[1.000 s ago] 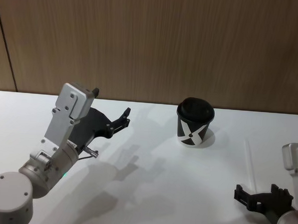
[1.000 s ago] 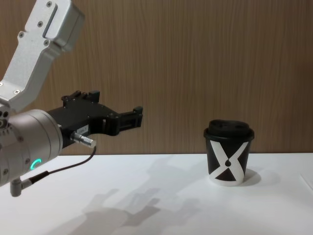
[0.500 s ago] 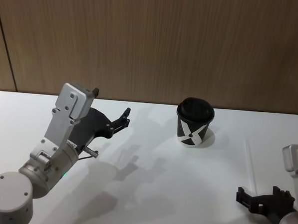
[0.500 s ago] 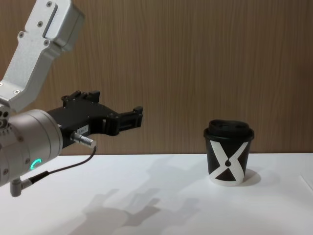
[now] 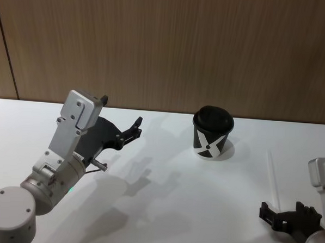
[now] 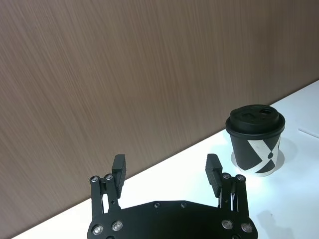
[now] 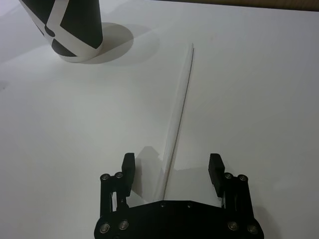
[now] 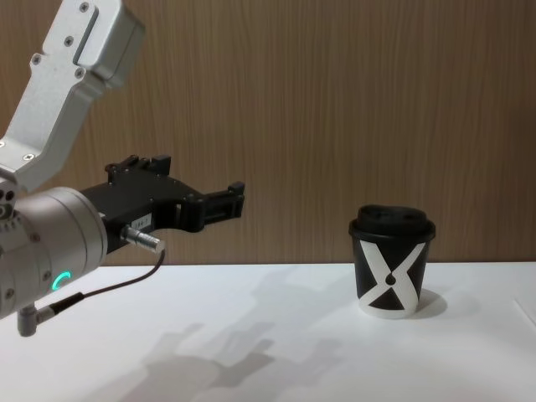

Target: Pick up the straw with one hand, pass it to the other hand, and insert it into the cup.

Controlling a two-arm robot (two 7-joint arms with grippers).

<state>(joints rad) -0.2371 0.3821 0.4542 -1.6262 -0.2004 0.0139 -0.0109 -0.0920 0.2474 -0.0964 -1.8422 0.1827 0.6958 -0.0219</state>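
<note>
The straw [image 7: 178, 122] lies flat on the white surface [image 5: 163, 208], to the right of the cup [image 5: 212, 133] and apart from it, with no tool gripping it. The right tool [image 7: 172, 167] sits low at the robot's near right, its two fingers spread wide. In the right wrist view the straw's near end runs between those fingers, touching neither. How far the tool is above the surface cannot be told.

The left tool [image 6: 166, 164] hangs raised over the left side of the surface, fingers wide apart and empty. It points across toward the cup, which stands upright with its black lid on in front of the wood-panelled wall [image 5: 166, 45].

By this evidence the task is at its very start. No step is complete: the straw is not lifted, not handed over and not in the cup. The first step, the pick-up, appears to be in hand, since the right tool is lined up along the straw and has only to come down and shut on it. After that come the lift, the pass across to the waiting left tool, and the insertion. That last step looks the most demanding, as the thin tube must meet the small opening in the lid.
</note>
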